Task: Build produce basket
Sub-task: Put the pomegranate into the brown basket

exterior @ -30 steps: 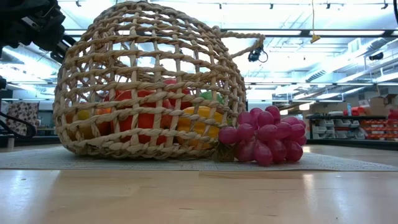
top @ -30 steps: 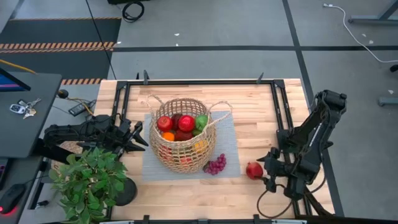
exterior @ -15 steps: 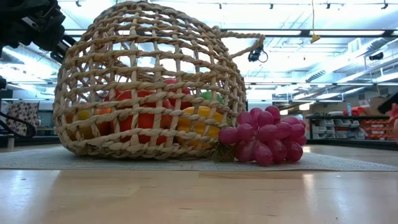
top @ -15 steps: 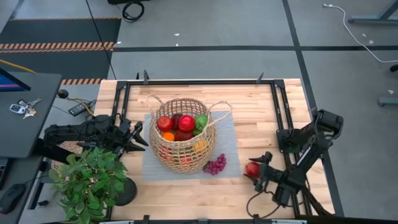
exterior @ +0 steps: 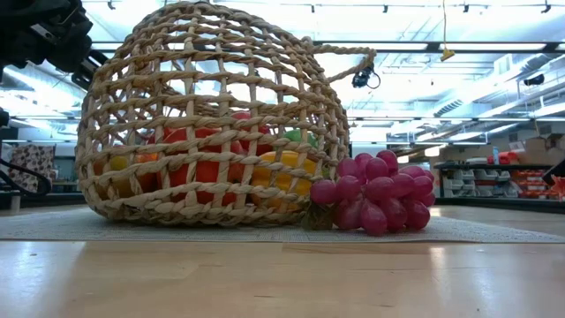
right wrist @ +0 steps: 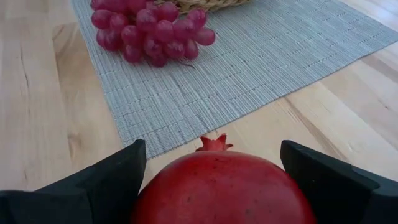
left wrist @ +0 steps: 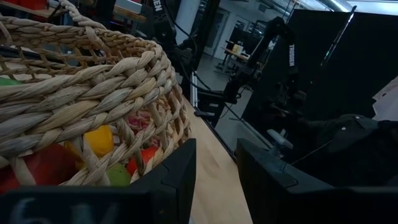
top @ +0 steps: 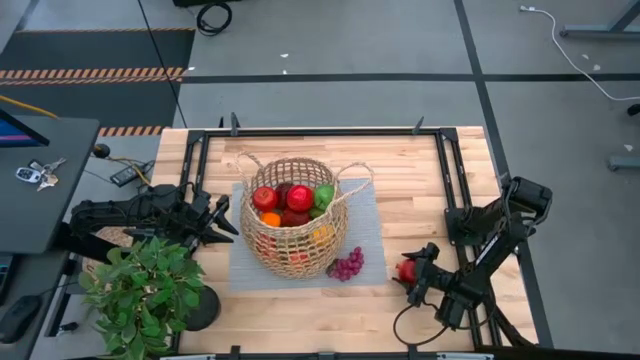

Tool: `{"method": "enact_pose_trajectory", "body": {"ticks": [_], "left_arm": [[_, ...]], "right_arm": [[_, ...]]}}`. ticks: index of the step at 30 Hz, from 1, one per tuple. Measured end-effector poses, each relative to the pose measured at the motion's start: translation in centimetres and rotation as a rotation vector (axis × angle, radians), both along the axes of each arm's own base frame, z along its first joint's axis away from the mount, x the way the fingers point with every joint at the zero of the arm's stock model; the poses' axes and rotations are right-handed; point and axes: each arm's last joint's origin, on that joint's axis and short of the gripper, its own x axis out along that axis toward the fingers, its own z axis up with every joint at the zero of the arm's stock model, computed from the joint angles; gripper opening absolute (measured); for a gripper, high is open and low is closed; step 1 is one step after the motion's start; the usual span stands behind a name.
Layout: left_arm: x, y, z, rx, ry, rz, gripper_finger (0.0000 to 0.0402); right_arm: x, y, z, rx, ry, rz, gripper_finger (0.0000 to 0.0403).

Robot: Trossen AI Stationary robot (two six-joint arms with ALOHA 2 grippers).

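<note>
The tan wicker basket [top: 293, 218] stands on a grey mat [top: 362, 215], filled with red, orange, green and yellow produce. Purple grapes [top: 347, 264] lie on the mat against the basket's near right side, and also show in the low view [exterior: 375, 194]. A dark red pomegranate [top: 406, 270] rests on the bare wood to the right of the mat. My right gripper [top: 410, 274] is open and low at the table, one finger on each side of the pomegranate [right wrist: 224, 193]. My left gripper [top: 218, 220] waits open beside the basket's left wall [left wrist: 93, 81]. My right gripper's fingers [right wrist: 93, 183] stand level on either side of the pomegranate, coming from the table's right. The fruit fills the gap between them, and I cannot tell whether they touch it. It sits on the wood with its crown [right wrist: 213, 144] pointing toward the mat.
A potted green plant [top: 145, 285] stands at the table's near left corner, close to my left arm. A black frame rail [top: 320, 131] runs round the table top. Bare wood lies between the mat and the right rail.
My right arm has folded lower, and its gripper has moved left along the table toward the pomegranate. It stood to the fruit's right a second ago and now has it between the fingers. The pomegranate, basket and grapes have stayed where they were.
</note>
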Motion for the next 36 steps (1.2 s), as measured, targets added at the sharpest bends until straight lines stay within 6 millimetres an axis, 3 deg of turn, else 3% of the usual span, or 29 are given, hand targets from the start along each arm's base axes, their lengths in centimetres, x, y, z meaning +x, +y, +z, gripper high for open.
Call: {"method": "enact_pose_trajectory", "body": {"ticks": [8,13,20,29,36], "left_arm": [[0.0,0.0,0.0,0.0,0.0,0.0,0.0121],[0.0,0.0,0.0,0.0,0.0,0.0,0.0121],[0.0,0.0,0.0,-0.001,0.0,0.0,0.0121],[0.0,0.0,0.0,0.0,0.0,0.0,0.0121],[0.0,0.0,0.0,0.0,0.0,0.0,0.0121]], "right_arm": [[0.0,0.1,0.2,0.023,0.004,0.001,0.0361],[-0.1,0.1,1.4,0.088,0.017,0.017,0.0359],[0.6,-0.3,3.7,0.093,-0.091,0.041,0.0358],[4.8,-0.7,8.2,0.065,-0.242,0.193,0.0358],[8.6,-2.3,11.2,0.052,-0.355,0.346,0.0358]]}}
